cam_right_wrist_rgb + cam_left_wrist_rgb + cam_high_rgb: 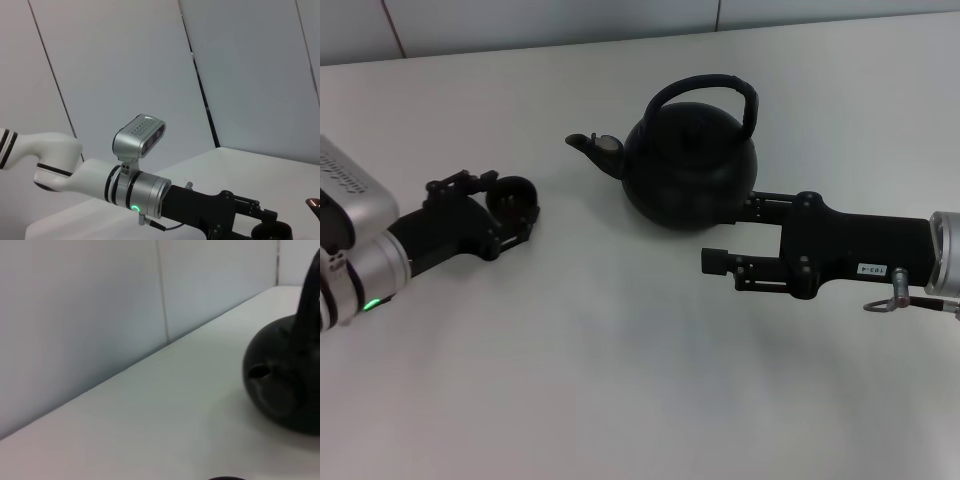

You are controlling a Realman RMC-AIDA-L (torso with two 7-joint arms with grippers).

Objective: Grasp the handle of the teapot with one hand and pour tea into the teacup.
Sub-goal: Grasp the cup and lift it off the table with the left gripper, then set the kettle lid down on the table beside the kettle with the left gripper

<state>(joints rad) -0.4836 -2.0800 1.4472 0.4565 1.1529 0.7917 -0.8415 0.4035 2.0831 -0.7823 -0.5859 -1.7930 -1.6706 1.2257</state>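
- Two arms are over our white table, one at each side of the head view.
- We see the teapot standing upright at the far middle of the table: a large, round, matte-black kettle shape with a flat lid.
- Its handle is a thick black bail arching over the top, and nothing touches it.
- Its short pointed spout aims left, towards our left arm.
- Our right gripper reaches in from the right, raised above the table, with its fingers spread apart and nothing between them.
- The far finger runs in beside the teapot's lower right side, very near or touching the belly; we cannot tell which. The near finger lies just in front of the pot, clear of it.
- The teacup is a tiny round black bowl with no handle, to the left of the teapot and well apart from it.
- Our left gripper has its fingers around the teacup and appears to clasp it, on or just above the table.
- From the left wrist, we see the teapot's dark belly and spout tip at one edge, on the white surface beside a grey wall.
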